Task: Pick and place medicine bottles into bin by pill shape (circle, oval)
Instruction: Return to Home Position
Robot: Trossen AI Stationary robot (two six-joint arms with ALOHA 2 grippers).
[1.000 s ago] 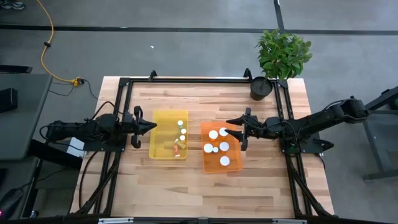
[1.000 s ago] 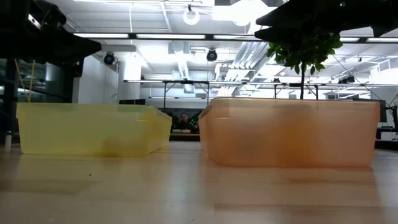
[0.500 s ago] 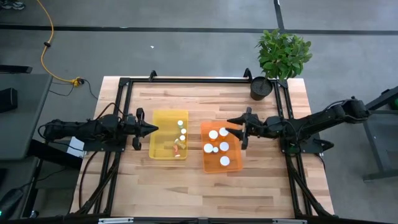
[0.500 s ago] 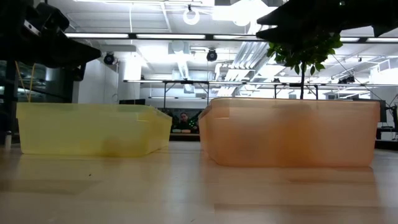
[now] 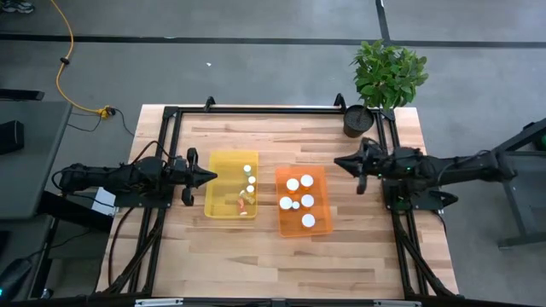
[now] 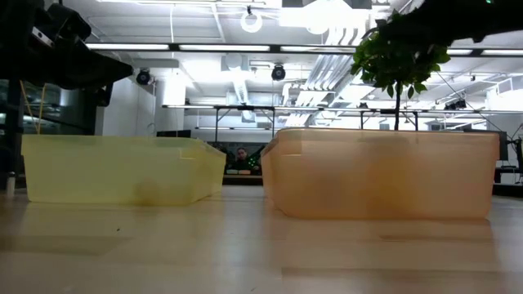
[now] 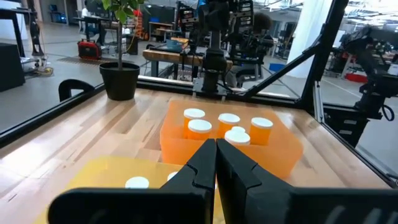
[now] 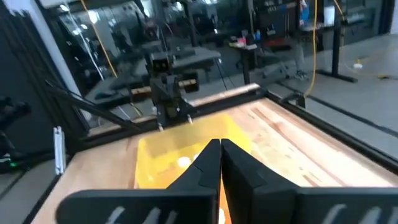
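The yellow bin (image 5: 223, 170) on the left holds several medicine bottles (image 5: 250, 178) with white caps; at least one lies on its side. The orange bin (image 5: 290, 223) on the right holds several upright bottles (image 5: 307, 201) that rest on their bases. My left gripper (image 5: 212, 175) is shut and empty, pointing level at the yellow bin's left wall. My right gripper (image 5: 335, 160) is shut and empty, level, just right of the orange bin's far right corner. The left wrist view shows the shut fingers (image 7: 216, 155) and the orange bin's bottles (image 7: 229, 123) beyond them.
A potted plant (image 5: 358, 119) stands at the table's far right corner, close behind my right arm. Black frame rails run along the table's left and right sides. Bare wood lies in front of and behind both bins (image 6: 122, 167) (image 6: 380, 171).
My right gripper has drawn back from over the orange bin's far right part toward the table's right edge, rising a little, and its fingers have shut with nothing between them. The bottles and bins have kept their places.
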